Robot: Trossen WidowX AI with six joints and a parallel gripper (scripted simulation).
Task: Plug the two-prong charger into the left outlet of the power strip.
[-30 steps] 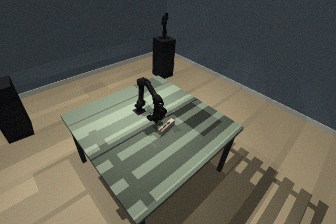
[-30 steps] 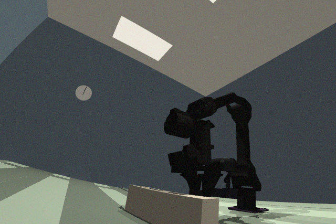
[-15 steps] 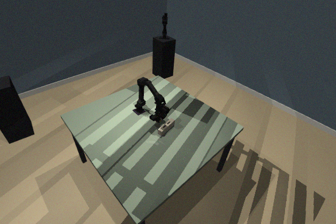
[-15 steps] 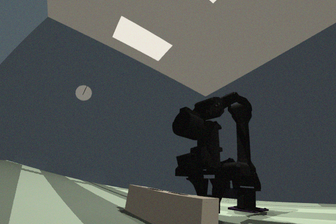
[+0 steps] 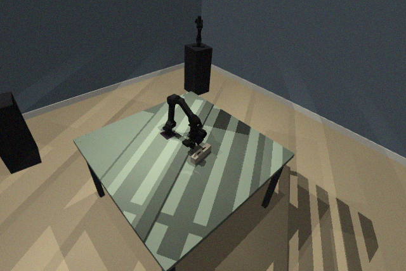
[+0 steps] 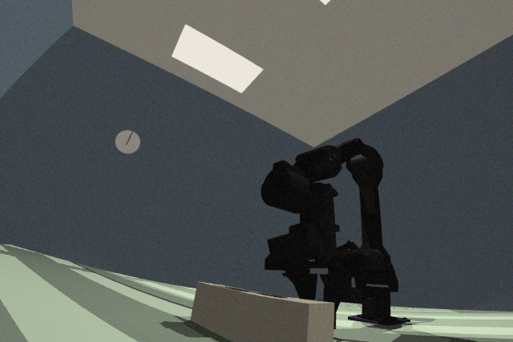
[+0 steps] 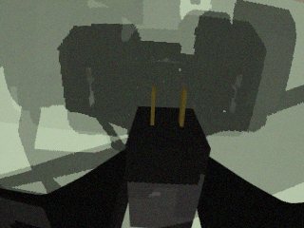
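Note:
The power strip is a pale pinkish-beige block with dark outlet openings on top, lying on the table. My gripper is shut on the charger, a black block with two parallel brass prongs that point away from the fingers. In the top view the gripper is low, beside the strip's arm-facing side. In the exterior view the strip hides the fingertips' lower ends. In the wrist view the prongs show against shadowed table, not over an outlet. The charger cannot be made out in the top and exterior views.
The green table carries the arm's base behind the gripper, and striped shadows cross its top. A dark pedestal with a dark figure stands beyond the far corner. Another dark pedestal stands at the left.

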